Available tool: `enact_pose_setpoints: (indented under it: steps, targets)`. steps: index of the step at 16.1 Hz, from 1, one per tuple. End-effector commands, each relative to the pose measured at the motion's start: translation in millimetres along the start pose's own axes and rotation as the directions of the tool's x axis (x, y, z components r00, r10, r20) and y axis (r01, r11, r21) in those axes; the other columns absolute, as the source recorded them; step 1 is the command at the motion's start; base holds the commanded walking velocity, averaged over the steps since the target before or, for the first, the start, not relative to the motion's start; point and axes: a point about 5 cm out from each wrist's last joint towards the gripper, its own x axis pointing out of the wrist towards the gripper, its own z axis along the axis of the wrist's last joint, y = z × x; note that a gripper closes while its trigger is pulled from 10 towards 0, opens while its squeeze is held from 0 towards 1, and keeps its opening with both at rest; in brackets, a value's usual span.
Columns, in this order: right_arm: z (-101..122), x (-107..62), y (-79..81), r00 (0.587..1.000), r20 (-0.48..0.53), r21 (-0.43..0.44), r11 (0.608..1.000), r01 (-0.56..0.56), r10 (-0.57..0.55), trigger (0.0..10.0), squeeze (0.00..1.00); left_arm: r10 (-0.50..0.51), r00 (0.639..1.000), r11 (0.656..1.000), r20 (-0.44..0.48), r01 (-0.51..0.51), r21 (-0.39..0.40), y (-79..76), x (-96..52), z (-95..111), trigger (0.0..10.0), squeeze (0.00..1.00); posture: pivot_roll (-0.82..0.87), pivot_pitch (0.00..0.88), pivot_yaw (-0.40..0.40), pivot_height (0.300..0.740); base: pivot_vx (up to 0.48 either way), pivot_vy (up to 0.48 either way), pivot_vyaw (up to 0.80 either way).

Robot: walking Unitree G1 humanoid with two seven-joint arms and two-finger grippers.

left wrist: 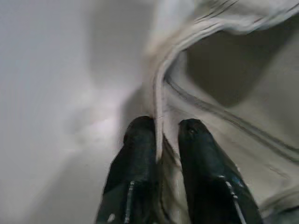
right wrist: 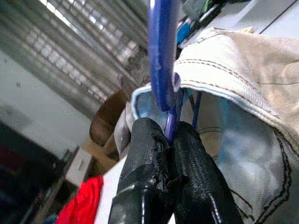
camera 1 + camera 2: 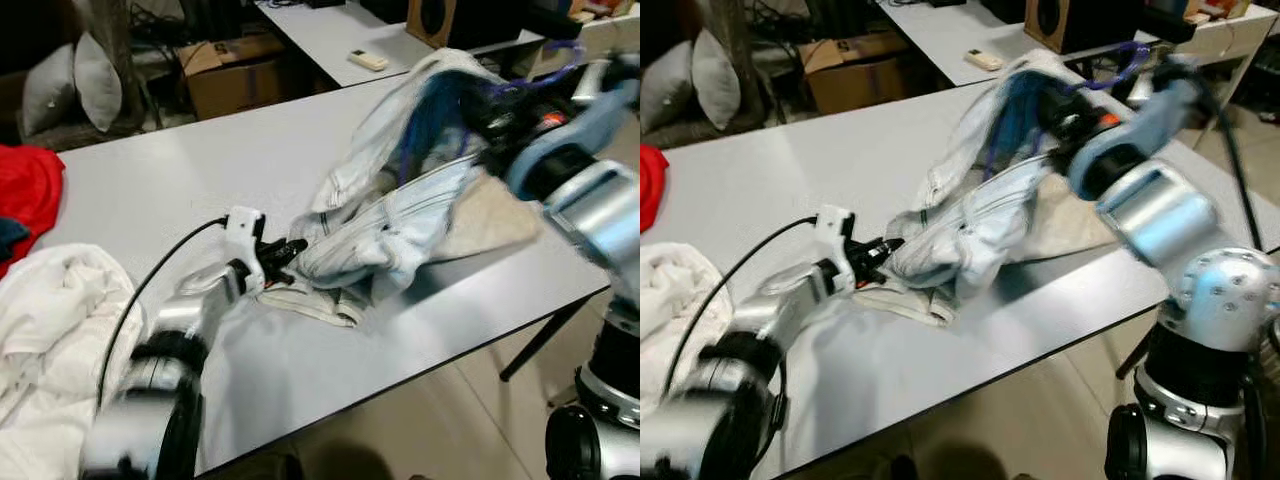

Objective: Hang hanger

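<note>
A pale blue denim garment (image 3: 400, 200) is partly lifted off the grey table (image 3: 150, 170), its lower end still resting on the tabletop. A blue-purple hanger (image 2: 162, 56) sits inside the garment's upper opening, and its hook (image 3: 1130, 52) sticks out by my right wrist. My right gripper (image 2: 169, 128) is shut on the hanger's thin stem and holds it raised at the table's far right. Low on the table, my left gripper (image 3: 285, 250) is shut on a seamed edge of the garment (image 1: 161, 107), which runs between its two fingers.
A heap of white cloth (image 3: 50, 310) lies at the table's near left, with a red garment (image 3: 25, 185) behind it. Past the table stand a cardboard box (image 3: 235, 70), pillows (image 3: 75, 80) and a second table with a remote (image 3: 367, 60).
</note>
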Motion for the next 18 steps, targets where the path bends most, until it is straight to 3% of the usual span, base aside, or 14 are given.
enact_pose_setpoints:
  steps: [1,2,6,9,16,18]
  targets:
    - [-1.3,2.0,6.9,0.999,-0.013,-0.026,0.999,-0.046,0.046,10.0,0.00,-0.014,0.999,1.000,0.032,0.014,0.024,-3.3,-1.2,8.3,10.0,1.00,-0.08,0.000,0.024,0.740,0.000,0.000,0.00]
    - [-4.0,3.0,6.8,0.998,-0.025,-0.027,0.998,-0.054,0.054,10.0,0.00,-0.002,0.998,1.000,0.058,0.002,0.012,-5.2,-3.4,9.9,10.0,0.00,-0.08,0.000,0.018,0.740,0.000,0.000,0.00]
    - [-7.2,3.3,8.0,0.996,-0.028,-0.037,0.995,-0.089,0.088,10.0,0.00,-0.001,0.997,1.000,0.080,0.001,0.001,-19.7,-13.3,14.3,10.0,0.00,-0.08,0.000,0.023,0.740,0.000,0.000,0.00]
    - [-5.9,0.6,6.2,0.996,-0.013,-0.056,0.994,-0.091,0.091,10.0,0.00,-0.013,0.995,0.999,0.098,0.009,0.037,-30.6,-17.2,21.7,10.0,0.00,-0.09,0.000,0.040,0.740,0.000,-0.419,0.00]
    - [-10.0,-2.5,-0.4,0.996,-0.014,-0.051,0.995,-0.084,0.083,10.0,0.00,0.019,0.995,0.998,0.100,-0.024,0.055,-34.9,-40.1,33.4,10.0,0.00,-0.07,0.000,0.047,0.740,0.000,-0.480,0.76]
    - [-12.4,-3.0,-0.1,0.995,-0.029,-0.053,0.994,-0.098,0.096,10.0,0.00,0.018,0.994,0.999,0.107,-0.021,0.025,-36.1,-45.7,37.8,10.0,0.00,-0.07,0.000,0.045,0.740,0.000,0.000,0.80]
